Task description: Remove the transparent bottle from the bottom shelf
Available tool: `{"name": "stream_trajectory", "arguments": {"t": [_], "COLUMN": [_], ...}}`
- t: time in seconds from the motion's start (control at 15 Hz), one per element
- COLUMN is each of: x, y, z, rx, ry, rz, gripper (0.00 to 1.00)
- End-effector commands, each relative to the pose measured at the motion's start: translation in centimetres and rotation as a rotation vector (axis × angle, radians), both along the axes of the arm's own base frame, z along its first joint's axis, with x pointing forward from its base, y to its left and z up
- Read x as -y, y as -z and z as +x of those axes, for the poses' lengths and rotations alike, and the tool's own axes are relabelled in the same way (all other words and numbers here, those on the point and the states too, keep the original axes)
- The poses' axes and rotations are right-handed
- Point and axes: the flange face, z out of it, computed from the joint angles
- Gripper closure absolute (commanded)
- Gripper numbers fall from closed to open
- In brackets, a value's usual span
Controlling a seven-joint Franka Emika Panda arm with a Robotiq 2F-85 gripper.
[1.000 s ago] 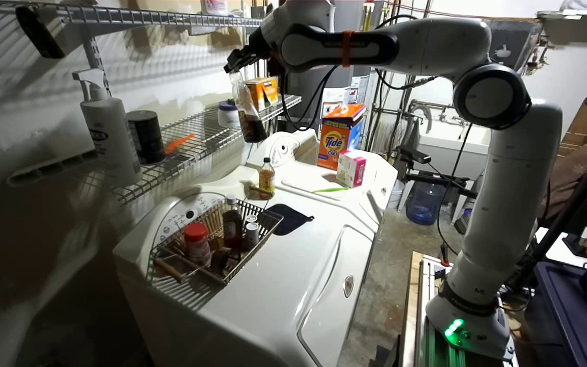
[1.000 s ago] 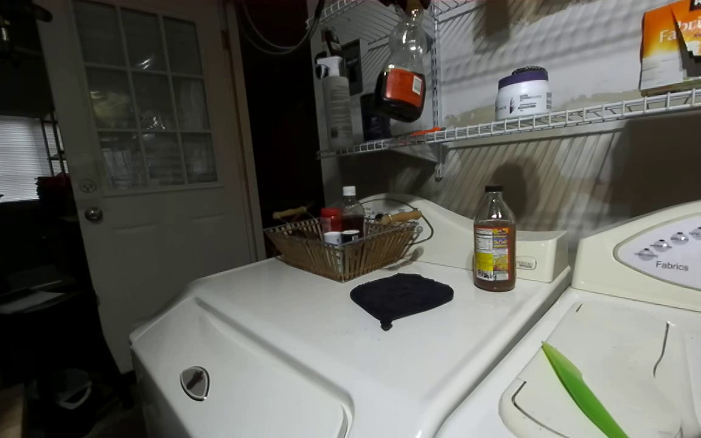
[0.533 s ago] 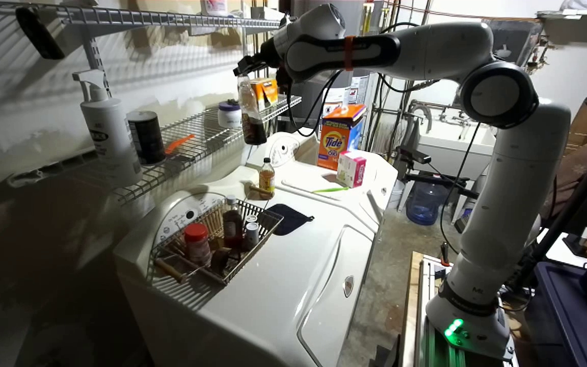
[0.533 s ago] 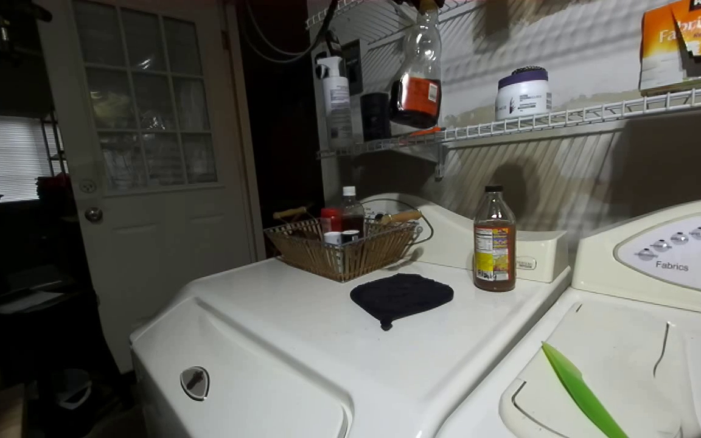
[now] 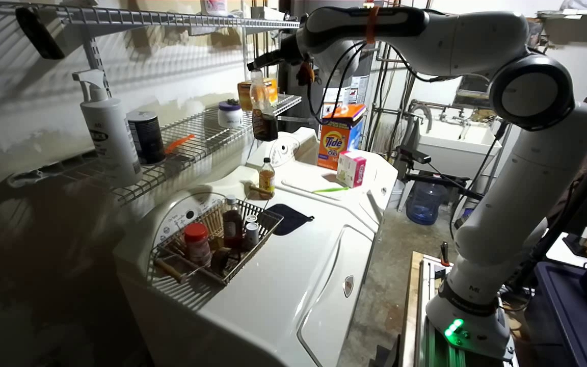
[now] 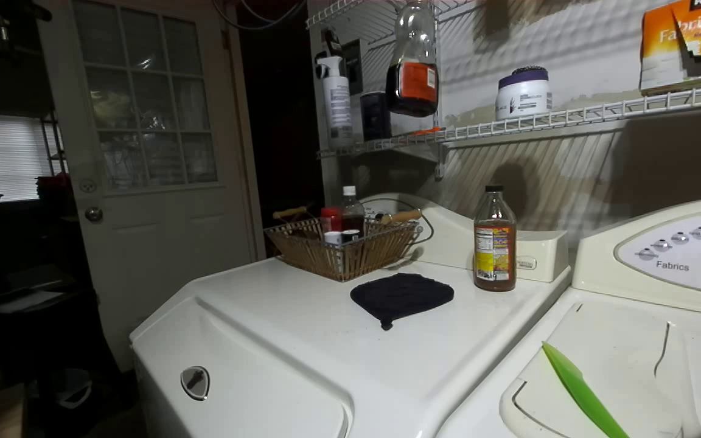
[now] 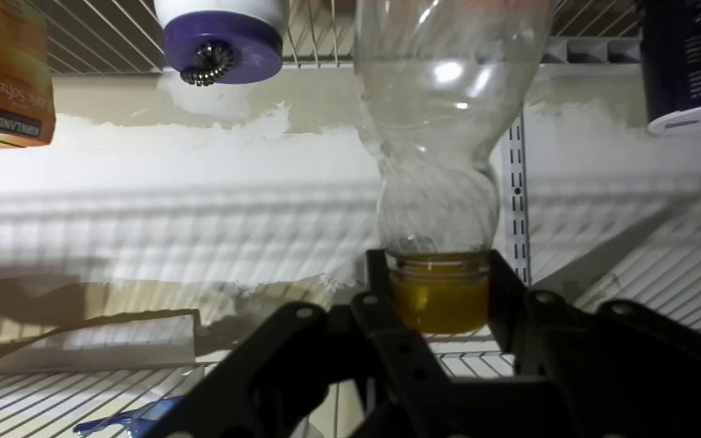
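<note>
Since half a second ago the transparent bottle (image 6: 413, 70) has shifted farther from the purple-lidded tub (image 6: 523, 96) at the same height, while the arm (image 5: 530, 94) has drawn back toward its base. Taking that tub as the mark, the bottle now hangs in the air on the room side of it and toward the black can (image 6: 376, 117), off the bottom shelf (image 6: 594, 114), with nothing under its base.

Its long axis stands close to vertical, cap up, with a slight lean in an exterior view. It lies directly below the jaws, and the coming move should turn on that: the base, not the jaws, would meet any surface first. Only one arm is at work.

As for the jaws, they are drawn in to the width of the yellow cap (image 7: 439, 304), one side against each flank, pinching cap and neck ring; the body below is untouched.

Removal looks done, or nearly so; a set-down would probably follow, though the task names no spot. Below the tub and farther out, the worktop (image 6: 314, 322) bears an amber bottle (image 6: 495, 249) and a dark pad (image 6: 402, 295). Held this high, the bottle may sway if hurried.
</note>
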Motion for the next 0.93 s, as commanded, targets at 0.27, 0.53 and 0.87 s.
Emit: {"name": "stream_trajectory", "arguments": {"t": [0.27,0.53,0.87], "x": [5.4,10.0,12.6], "y": [5.2,12.1,16.8], "z": [-6.7,-11.2,-12.0], "rx": [0.014,-0.066,-0.159], "ry": [-0.066,-0.072,-0.06], "rz": [-0.065,-0.018,0.011], "gripper": [0.85,0.85,0.6]}}
